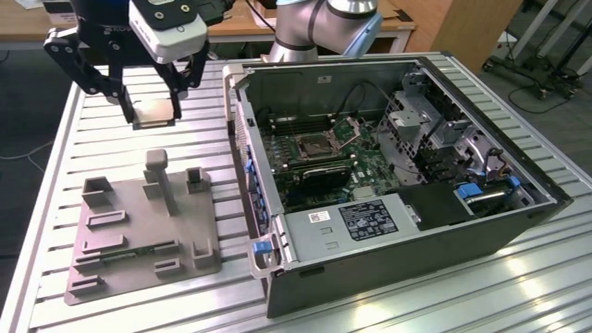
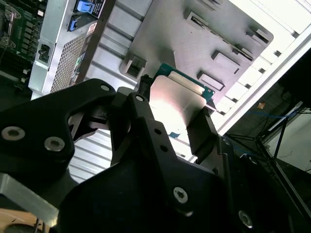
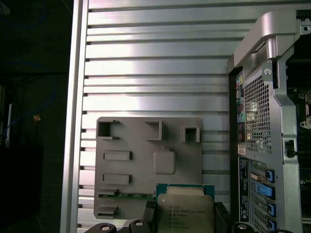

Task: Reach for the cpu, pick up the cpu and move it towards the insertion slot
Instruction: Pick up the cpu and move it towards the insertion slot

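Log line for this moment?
claw: shut on cpu | cpu: airborne, clear of tray | insertion slot: inside case, cpu outside

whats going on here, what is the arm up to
The robot arm's gripper is shut on the cpu, holding it in the air above the slatted table near the grey tray. The insertion slot lies inside the open computer case, toward the exterior view's right, and the cpu is not yet over it.

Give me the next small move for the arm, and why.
Probably carry it level toward the exterior view's right, without descending. The hand is shut on the cpu, held clear above the grey tray, while the insertion slot lies inside the computer case, beyond its raised side wall. Dropping now would likely land it outside the case.
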`<state>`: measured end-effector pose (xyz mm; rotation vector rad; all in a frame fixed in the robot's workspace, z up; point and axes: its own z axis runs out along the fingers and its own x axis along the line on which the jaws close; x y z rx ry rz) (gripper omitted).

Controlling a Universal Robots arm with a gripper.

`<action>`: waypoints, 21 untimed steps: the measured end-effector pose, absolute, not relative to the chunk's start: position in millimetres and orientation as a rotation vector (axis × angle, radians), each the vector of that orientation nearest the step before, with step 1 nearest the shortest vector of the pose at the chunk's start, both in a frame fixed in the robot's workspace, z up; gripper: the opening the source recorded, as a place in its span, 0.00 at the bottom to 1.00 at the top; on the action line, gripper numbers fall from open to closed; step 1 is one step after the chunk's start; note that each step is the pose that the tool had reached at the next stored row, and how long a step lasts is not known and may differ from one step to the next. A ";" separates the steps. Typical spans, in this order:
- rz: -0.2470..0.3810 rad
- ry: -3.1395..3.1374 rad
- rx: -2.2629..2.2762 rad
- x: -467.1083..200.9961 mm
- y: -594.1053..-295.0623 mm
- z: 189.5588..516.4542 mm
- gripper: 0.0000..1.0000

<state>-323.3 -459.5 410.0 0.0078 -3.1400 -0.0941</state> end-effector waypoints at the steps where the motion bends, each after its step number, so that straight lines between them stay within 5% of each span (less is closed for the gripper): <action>1: -0.094 -3.140 0.008 -322.4 -459.5 410.0 0.55; 21: -0.094 -3.140 0.008 -305.8 -459.5 410.0 0.55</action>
